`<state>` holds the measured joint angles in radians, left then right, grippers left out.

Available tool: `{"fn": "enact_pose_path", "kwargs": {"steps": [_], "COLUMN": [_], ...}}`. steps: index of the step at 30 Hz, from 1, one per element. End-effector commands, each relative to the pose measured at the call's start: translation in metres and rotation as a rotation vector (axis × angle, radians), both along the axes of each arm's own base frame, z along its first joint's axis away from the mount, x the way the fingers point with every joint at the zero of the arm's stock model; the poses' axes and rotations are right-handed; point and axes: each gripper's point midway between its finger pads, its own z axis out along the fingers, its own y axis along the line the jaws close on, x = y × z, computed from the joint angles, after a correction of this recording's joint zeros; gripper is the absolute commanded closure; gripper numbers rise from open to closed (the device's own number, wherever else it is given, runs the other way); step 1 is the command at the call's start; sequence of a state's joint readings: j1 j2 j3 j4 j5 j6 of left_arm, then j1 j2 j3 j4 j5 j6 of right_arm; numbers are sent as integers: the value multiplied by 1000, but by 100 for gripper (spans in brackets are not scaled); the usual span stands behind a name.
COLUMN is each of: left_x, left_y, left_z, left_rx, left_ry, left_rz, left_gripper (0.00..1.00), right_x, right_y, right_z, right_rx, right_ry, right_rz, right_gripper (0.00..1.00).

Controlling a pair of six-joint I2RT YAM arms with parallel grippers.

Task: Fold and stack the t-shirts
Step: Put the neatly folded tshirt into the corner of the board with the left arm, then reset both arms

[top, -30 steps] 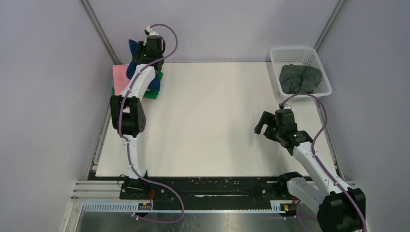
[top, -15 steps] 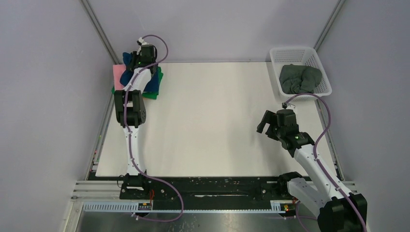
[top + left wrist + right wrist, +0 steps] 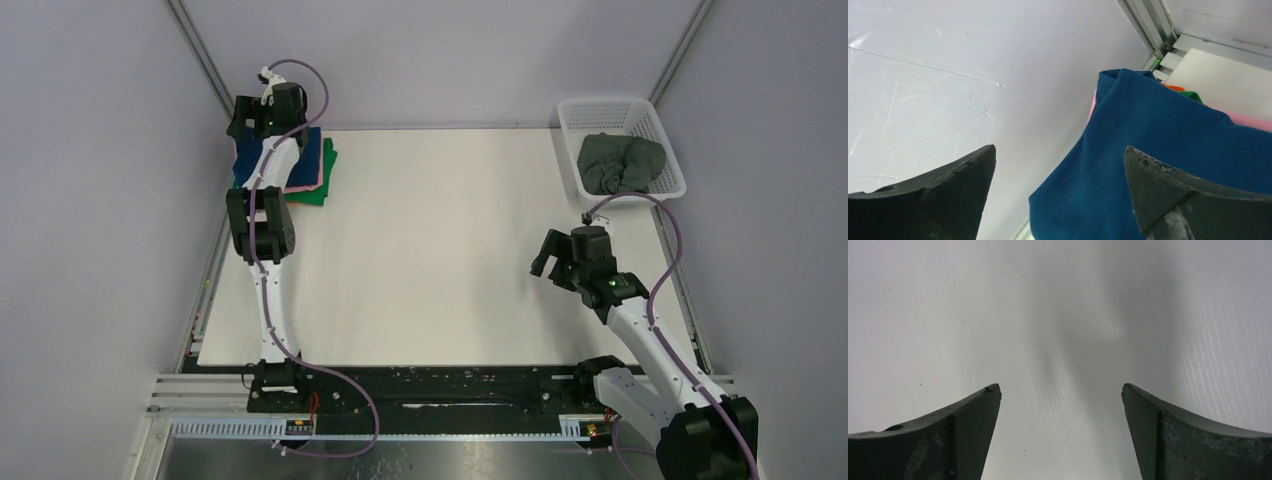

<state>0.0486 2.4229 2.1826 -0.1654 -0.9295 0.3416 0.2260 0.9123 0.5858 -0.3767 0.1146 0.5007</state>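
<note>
Two arms are reaching out from the near edge of the white tabletop [image 3: 430, 260], and neither is holding any cloth. The left arm is stretching right out to the far left corner. There the left hand [image 3: 240, 118] is hanging by the wall [image 3: 948, 75], just beyond the stack of t-shirts [image 3: 300, 165]. Its fingers [image 3: 948, 192] are standing wide apart in the wrist view, with nothing between them.

The stack is lying at the far left edge of the tabletop, hard by the wall. The navy blue shirt [image 3: 1158, 150] is lying on top and is filling most of the space below the spread fingers. A pink shirt [image 3: 1248, 120] is peeking out from under it. Slivers of an orange shirt [image 3: 1175, 87] and a green shirt [image 3: 1193, 94] are showing at the far edge. From above, the green one is sticking out at the bottom of the pile on the side facing the middle of the tabletop. I cannot tell the order of the lower layers beyond that.

The right hand [image 3: 548, 266] is hovering over bare tabletop on the right side, well apart from the stack. Its fingers [image 3: 958, 440] are also spread wide and are gripping nothing.

The white mesh basket [image 3: 600, 103] is sitting at the far right corner. A dark grey-green shirt [image 3: 620, 162] is lying crumpled inside it.
</note>
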Motion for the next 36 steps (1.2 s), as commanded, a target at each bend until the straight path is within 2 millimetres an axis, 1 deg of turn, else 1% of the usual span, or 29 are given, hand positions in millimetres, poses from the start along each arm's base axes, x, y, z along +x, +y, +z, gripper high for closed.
{"fn": "enact_pose_path", "kwargs": {"steps": [1,3,4,5,8,12,13,14,16,19,21,22,23,24,25,26,27,28,29,30,31,34,36], "left_x": [-2,-3,-5,-4,-8,-26,-33,-43,-65,-102,-128,-144,-161,-178,-196,-213,-233,-248,-262,-275,-287,-316,-326], "left_y": [-16,-29,-31,-50,-80,-122,-133,-140,-152,-173,-197,-212,-222,-232,-241,-248,-250,-254,-258,-261,-262,-258,-252], "left_z": [43,50,53,58,73,99,107,101,108,111,102,93,84,75,60,49,43,22,17,5,-2,-29,-29], "left_rx": [-41,-67,-80,-98,-162,-338,-382,-417,-471,-586,-702,-748,-776,-799,-811,-821,-837,-853,-885,-923,-956,-998,-1001], "left_ry": [-134,-146,-151,-160,-184,-246,-270,-267,-329,-425,-430,-422,-415,-400,-372,-356,-359,-324,-332,-320,-321,-318,-349], "left_rz": [4,-23,-31,-66,-141,-252,-281,-289,-276,-262,-315,-340,-364,-397,-424,-447,-462,-466,-493,-506,-516,-531,-534], "left_gripper": [1,1,1,1,1,1,1,1,1,1,1,1,1,1,1,1,1,1,1,1,1,1,1], "right_x": [4,3,3,2,0,-2,-2,-3,-4,-5,-5,-5,-5,-6,-6,-6,-6,-6,-6,-6,-6,-5,-4], "right_y": [-6,-6,-6,-6,-6,-7,-8,-8,-8,-8,-10,-10,-9,-9,-9,-9,-10,-11,-12,-13,-13,-17,-19], "right_z": [16,17,18,17,20,26,27,27,28,27,26,25,24,23,23,22,22,23,22,22,23,21,20], "right_rx": [-19,-15,-14,-11,-4,-1,-4,-2,6,11,7,9,10,11,11,9,5,3,0,-1,-1,-8,-11], "right_ry": [-51,-63,-70,-72,-84,-107,-115,-120,-127,-134,-133,-131,-128,-123,-124,-121,-123,-126,-125,-129,-132,-146,-156], "right_rz": [-17,-18,-19,-20,-16,-20,-25,-26,-25,-35,-44,-47,-44,-42,-40,-42,-47,-51,-56,-62,-63,-84,-100], "right_gripper": [0,0,1,0,0,1,0,0,1,1,1,1,1,1,1,1,1,0,0,1,1,1,0]}}
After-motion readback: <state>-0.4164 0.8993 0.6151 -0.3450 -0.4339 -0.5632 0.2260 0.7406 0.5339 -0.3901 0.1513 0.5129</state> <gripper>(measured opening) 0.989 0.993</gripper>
